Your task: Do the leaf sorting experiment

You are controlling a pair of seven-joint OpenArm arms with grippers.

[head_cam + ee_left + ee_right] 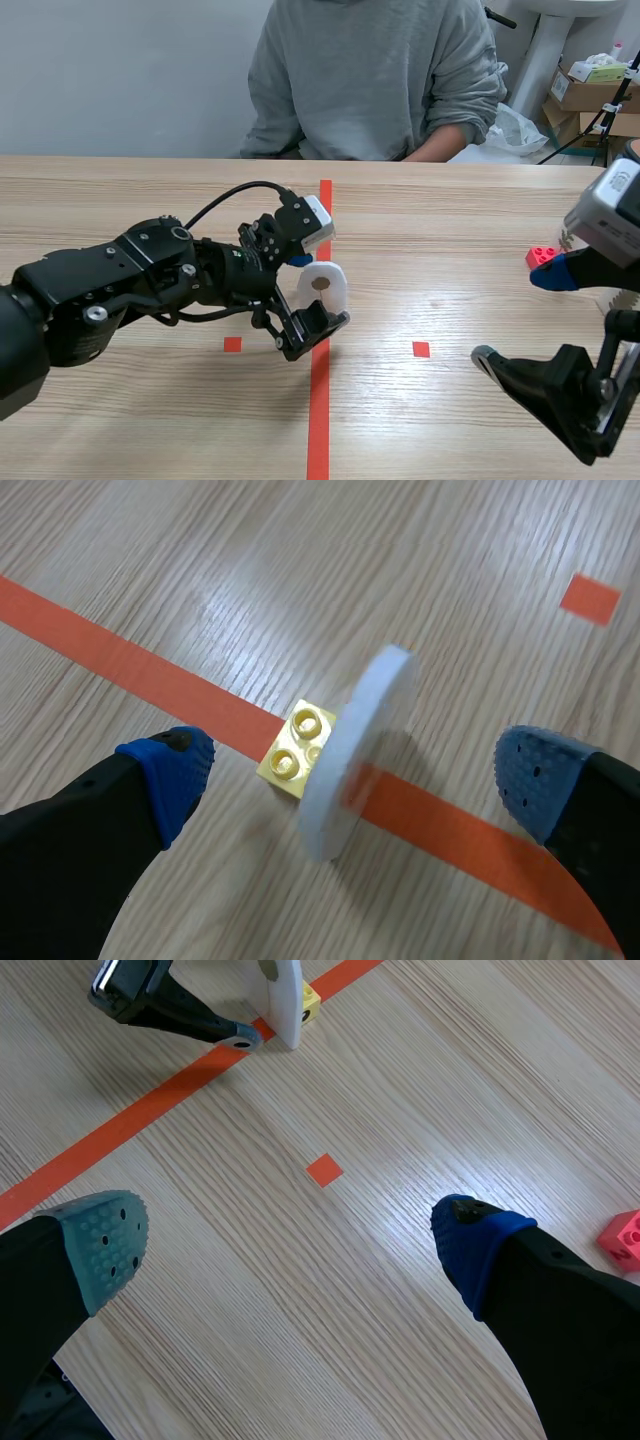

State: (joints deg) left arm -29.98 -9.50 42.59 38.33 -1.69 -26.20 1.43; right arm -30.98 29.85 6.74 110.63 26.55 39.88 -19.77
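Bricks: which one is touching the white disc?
The yellow brick, against the white disc between the open fingers of the left gripper. The red brick lies alone, beside the right gripper.

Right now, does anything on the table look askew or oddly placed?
Yes. The flat white disc stands tilted on its edge, apparently propped by the small yellow studded brick, on the orange tape line. It sits between the open fingers of the left gripper, untouched, and looks liable to topple.
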